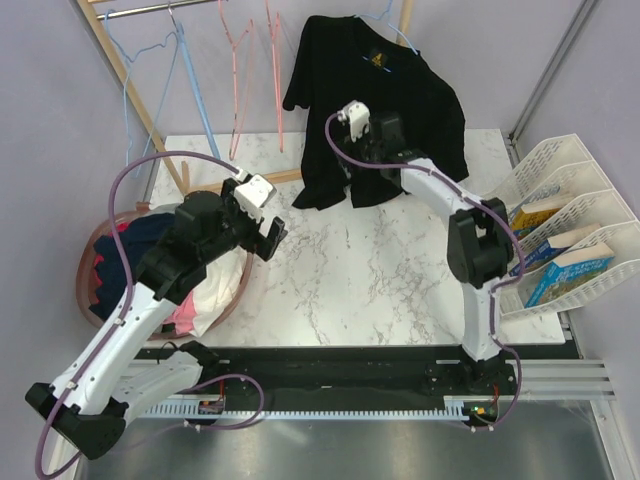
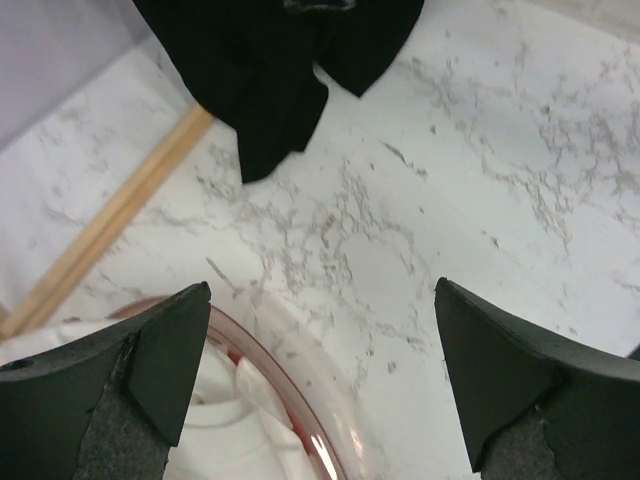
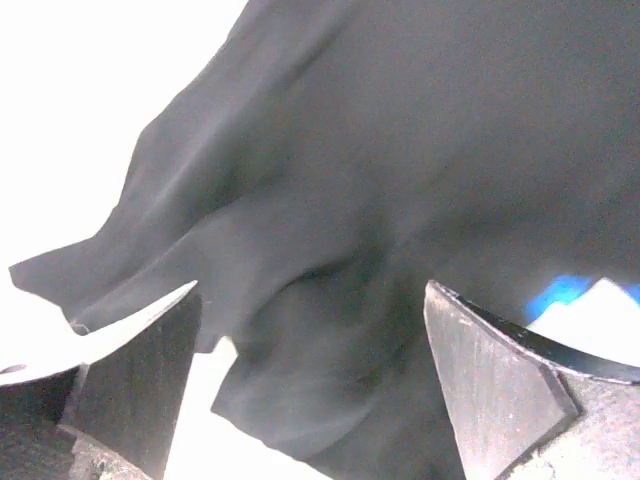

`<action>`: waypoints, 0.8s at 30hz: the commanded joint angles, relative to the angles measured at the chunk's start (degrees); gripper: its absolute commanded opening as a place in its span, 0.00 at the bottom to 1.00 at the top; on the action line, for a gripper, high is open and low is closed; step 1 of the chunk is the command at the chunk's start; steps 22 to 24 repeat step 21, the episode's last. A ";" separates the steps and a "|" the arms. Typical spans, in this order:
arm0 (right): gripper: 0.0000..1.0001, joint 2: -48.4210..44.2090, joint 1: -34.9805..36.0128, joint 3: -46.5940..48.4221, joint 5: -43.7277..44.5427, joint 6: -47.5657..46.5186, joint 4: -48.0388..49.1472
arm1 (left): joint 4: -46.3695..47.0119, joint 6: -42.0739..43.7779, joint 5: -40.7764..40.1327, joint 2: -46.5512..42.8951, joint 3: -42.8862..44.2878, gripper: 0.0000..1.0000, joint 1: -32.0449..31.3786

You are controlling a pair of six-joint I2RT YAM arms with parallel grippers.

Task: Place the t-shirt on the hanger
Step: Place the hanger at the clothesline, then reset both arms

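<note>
The black t-shirt [image 1: 385, 95] hangs from the rail at the back, its hem draped onto the marble table. A yellow emblem shows near its collar. The light-blue wire hanger [image 1: 404, 40] shows only as a thin wire at the collar; the rest is hidden inside the shirt. My right gripper [image 1: 372, 140] is open in front of the shirt's lower middle. In the right wrist view the black cloth [image 3: 400, 180] fills the frame between the spread fingers of that gripper [image 3: 310, 340]. My left gripper [image 1: 262, 235] is open and empty over the basket's rim. The shirt's hem shows in the left wrist view [image 2: 270, 60].
A pink laundry basket [image 1: 97, 245] with navy, white and pink clothes sits at the left; its rim [image 2: 290, 390] lies under my left gripper [image 2: 320, 370]. Blue and pink wire hangers [image 1: 240, 60] hang on the wooden rack [image 1: 125, 75]. A white file rack [image 1: 570, 200] with books stands at the right.
</note>
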 commanded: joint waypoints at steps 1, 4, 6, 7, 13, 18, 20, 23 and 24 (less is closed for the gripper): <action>0.98 -16.97 0.92 -12.73 -14.48 2.78 -3.69 | -11.73 -4.69 6.93 3.64 4.33 0.99 3.24; 0.98 -27.70 0.84 -19.51 -17.40 4.72 -8.26 | -16.67 -4.08 13.16 7.58 6.78 0.99 4.65; 0.98 -34.73 0.84 -22.84 -18.20 5.16 -12.90 | -21.85 -2.76 17.13 9.70 8.45 0.99 5.09; 0.98 -38.84 0.92 -24.00 -17.94 5.34 -14.50 | -23.17 -2.67 18.46 11.45 8.72 0.99 5.09; 0.98 -53.17 -0.74 -36.20 -15.22 4.19 -24.70 | -28.55 -5.83 13.82 12.88 9.34 0.99 5.62; 0.98 -61.81 -3.82 -44.74 -13.81 4.02 -27.60 | -27.58 -6.80 12.33 9.01 5.92 0.99 7.73; 0.98 -64.63 -4.44 -45.71 -12.94 3.67 -29.27 | -27.49 -6.36 10.74 7.09 5.39 0.99 8.96; 0.98 -66.64 -4.52 -45.80 -12.49 3.32 -29.54 | -27.32 -6.36 9.08 6.46 5.39 0.99 9.14; 0.98 -66.64 -4.52 -45.80 -12.49 3.32 -29.54 | -27.32 -6.36 9.08 6.46 5.39 0.99 9.14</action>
